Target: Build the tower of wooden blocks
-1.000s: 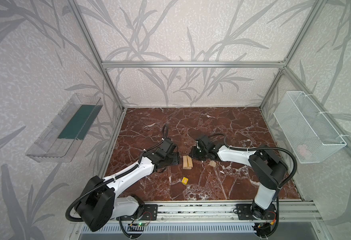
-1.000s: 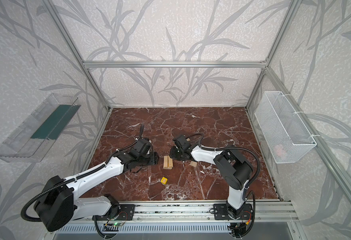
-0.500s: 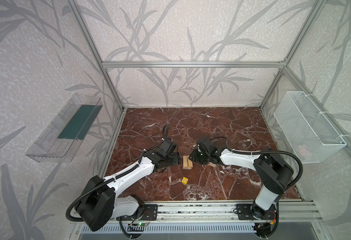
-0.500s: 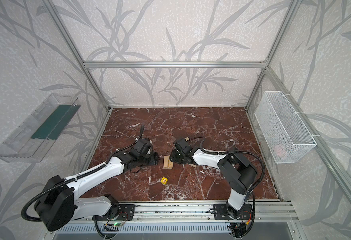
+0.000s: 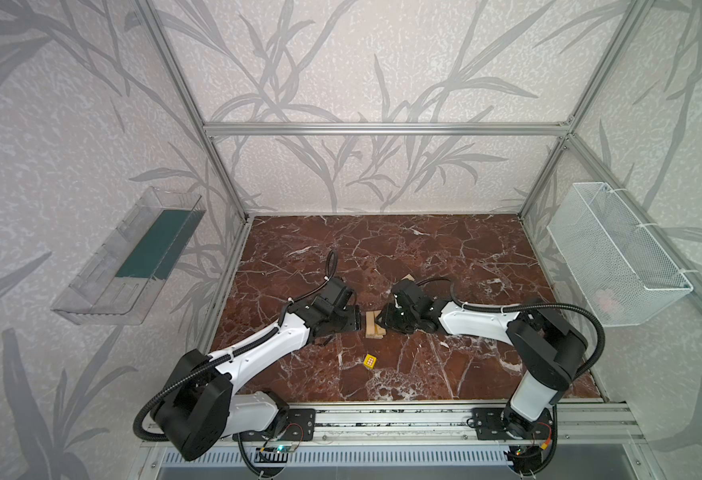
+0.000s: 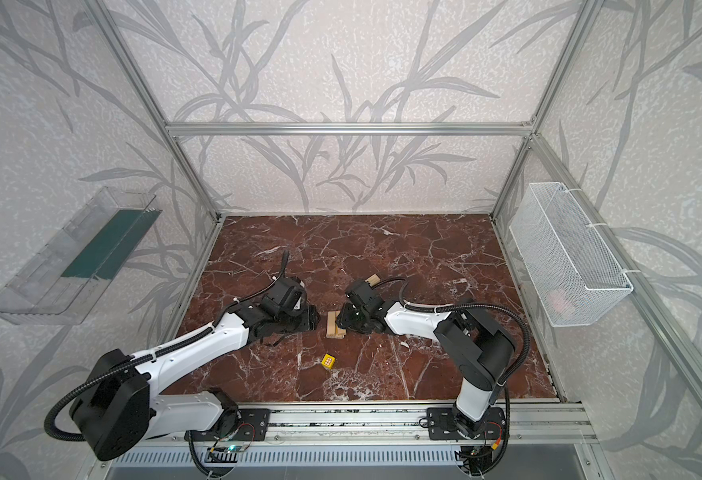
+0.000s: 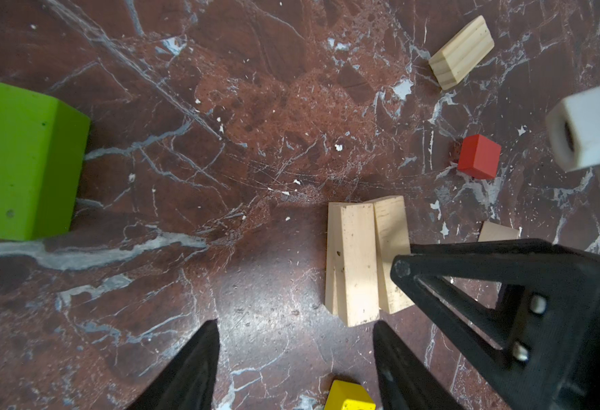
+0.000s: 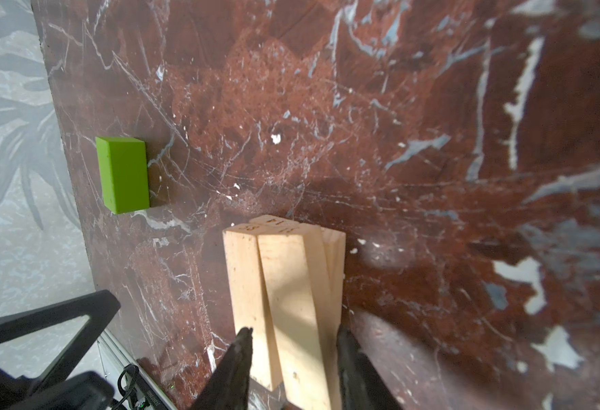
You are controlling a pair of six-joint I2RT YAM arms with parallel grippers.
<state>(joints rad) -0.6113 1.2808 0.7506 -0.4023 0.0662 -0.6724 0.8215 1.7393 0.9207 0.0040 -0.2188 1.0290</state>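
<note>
A low stack of pale wood blocks (image 5: 373, 325) (image 6: 334, 325) lies mid-floor: two bars side by side with a third bar (image 8: 291, 284) askew on top. My right gripper (image 8: 293, 330) (image 5: 384, 322) is open, its fingers straddling that top bar with small gaps. My left gripper (image 7: 295, 326) (image 5: 357, 322) is open and empty just left of the stack (image 7: 359, 259). The lime-green bar (image 7: 21, 159) (image 8: 124, 174), a red cube (image 7: 478, 156) and a pale loose bar (image 7: 462, 53) lie apart. The yellow cube (image 5: 369, 360) (image 7: 348, 397) sits nearer the front.
A wire basket (image 5: 615, 257) hangs on the right wall and a clear tray (image 5: 133, 257) on the left wall. Another pale piece (image 7: 497, 230) lies beside the right gripper's finger (image 7: 504, 284). A pale block (image 5: 407, 277) shows behind the right wrist. A metal rail (image 5: 382, 415) borders the front.
My right gripper has come across to the stack and its jaws have parted, leaving the top bar resting there. The left arm has not moved.
</note>
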